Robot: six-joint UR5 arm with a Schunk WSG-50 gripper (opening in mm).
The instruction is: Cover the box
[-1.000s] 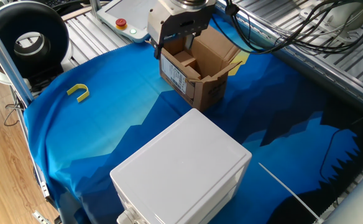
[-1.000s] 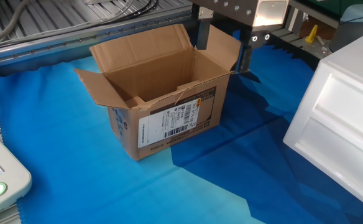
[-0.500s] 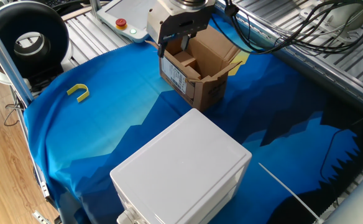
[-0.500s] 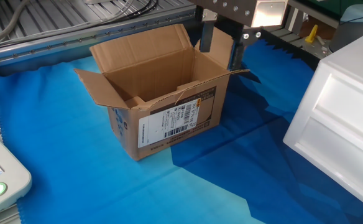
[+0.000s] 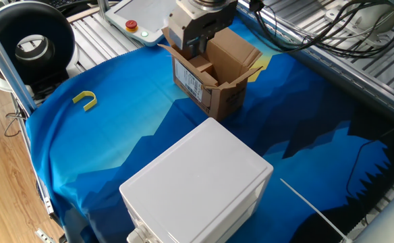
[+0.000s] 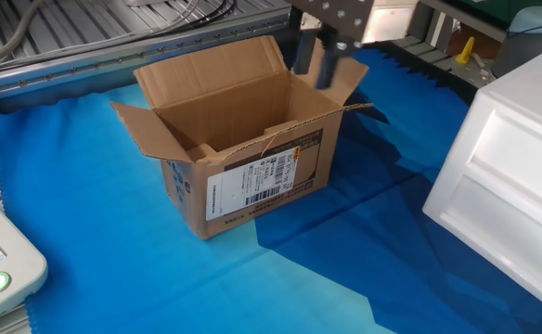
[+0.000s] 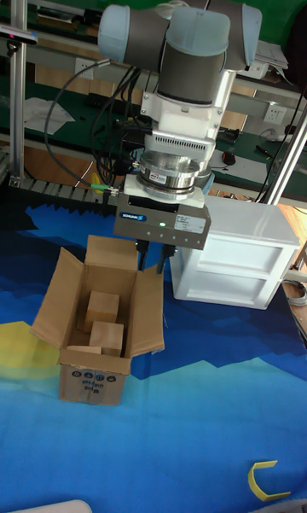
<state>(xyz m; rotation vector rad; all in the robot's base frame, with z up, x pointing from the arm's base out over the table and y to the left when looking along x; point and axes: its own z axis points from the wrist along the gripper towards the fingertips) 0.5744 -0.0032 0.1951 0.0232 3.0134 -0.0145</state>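
The gripper (image 6: 316, 57) hangs over one end of the box (image 6: 238, 148), its two fingers (image 6: 329, 63) drawn close together in free air, clear of the flaps. The box sits directly below on the blue cloth (image 6: 160, 278), top open, the other flaps splayed outward, its barcode label (image 6: 252, 181) on the long side. A white plastic box (image 5: 200, 185) stands well apart from the gripper, and a yellow hook (image 5: 84, 100) lies farther off.
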